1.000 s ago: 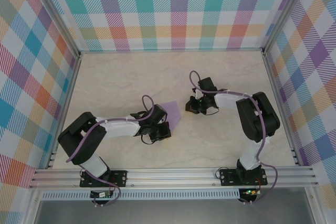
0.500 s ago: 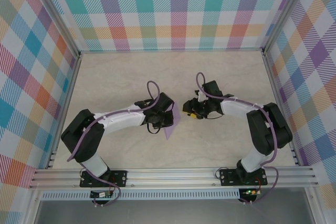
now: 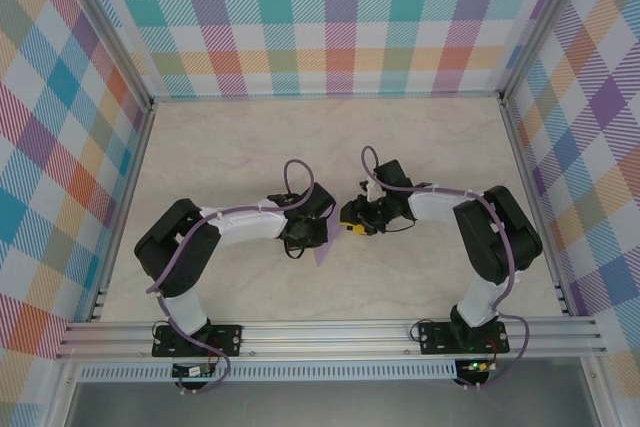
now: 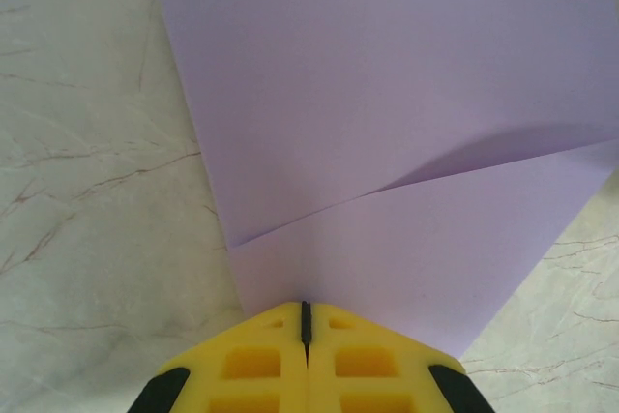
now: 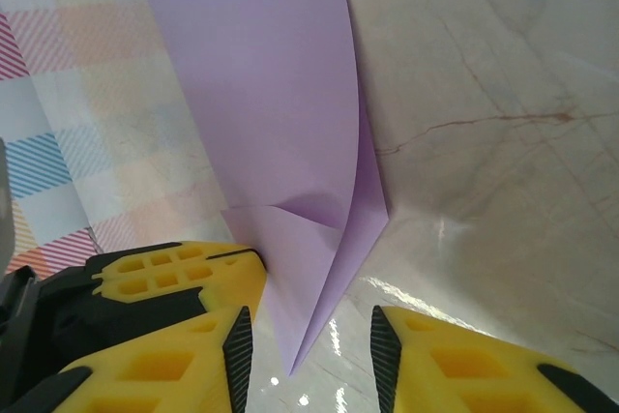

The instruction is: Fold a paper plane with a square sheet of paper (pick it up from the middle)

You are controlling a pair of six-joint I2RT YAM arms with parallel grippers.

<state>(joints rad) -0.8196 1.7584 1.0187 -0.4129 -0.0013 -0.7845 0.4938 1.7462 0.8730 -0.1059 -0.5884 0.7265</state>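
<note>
Sheet of paper (image 4: 387,94): thin, matt, plain lavender. One flap is laid over another along a slanting edge, and a soft shadow is cast beneath that flap.
Shape of the sheet: from the right wrist it is seen as a narrow form tapering to a lower corner, with a small raised fold near its middle.
Place of the sheet: it is held near the middle of the table (image 3: 230,147), between the two grippers. In the top view a small lavender tip is seen beside the left wrist.
Table: a smooth, glossy, cream surface with thin brown marble-like veins.
Walls (image 3: 340,17): flat panels printed with a pastel check.
Left arm: it is stretched from its base towards the centre, with its wrist turned down over the paper.
Left gripper (image 4: 306,309): its yellow, ribbed fingers are pressed together, and their tips are pressed down on top of the paper.
Right arm: it is bent at the elbow and pointed leftwards to the centre.
Right gripper (image 5: 309,336): its yellow fingers are set apart and nothing is clamped. The paper's lower corner lies in the gap, and whether a finger is touched cannot be told.
Count: one sheet, two arms, two grippers, two fingers on each.
</note>
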